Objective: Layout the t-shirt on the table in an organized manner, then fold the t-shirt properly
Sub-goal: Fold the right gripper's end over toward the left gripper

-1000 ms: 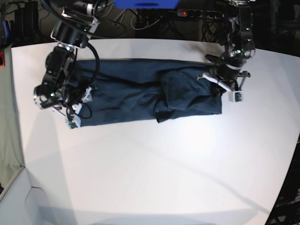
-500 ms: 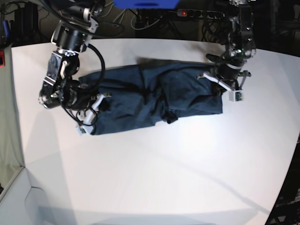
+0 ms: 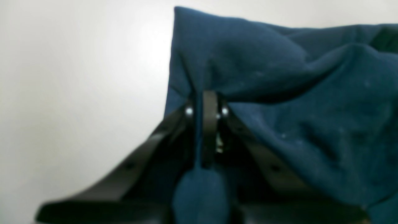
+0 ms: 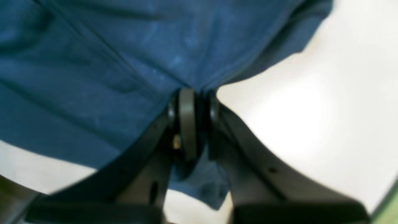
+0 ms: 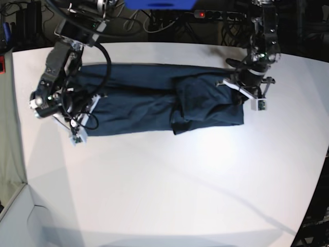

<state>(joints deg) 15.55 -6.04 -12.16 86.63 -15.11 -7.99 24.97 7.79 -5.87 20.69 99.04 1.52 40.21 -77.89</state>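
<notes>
Starting with the left wrist view, we find the left gripper (image 3: 206,118) with its jaws pressed together on a fold of the t-shirt (image 3: 279,93); a tuft of navy cloth pokes out behind the jaws toward the camera, and the rest of the fabric bunches up to the right, with the white table (image 3: 77,77) bare to the left. In the right wrist view, we note the right gripper (image 4: 189,109) likewise pinching an edge of the t-shirt (image 4: 108,62), the cloth spreading away to the left and far side in long creases, a small flap hanging below the jaws, and the table (image 4: 311,109) showing white on the right. In the base view, we record the t-shirt (image 5: 149,103) stretched as a long dark band across the far half of the table (image 5: 169,185), running left to right, with a rumpled, doubled-over patch right of its middle. The right gripper (image 5: 77,123) sits at the band's left end and the left gripper (image 5: 241,90) at its right end, each in contact with the fabric. The near half of the tabletop carries only soft shadows.
</notes>
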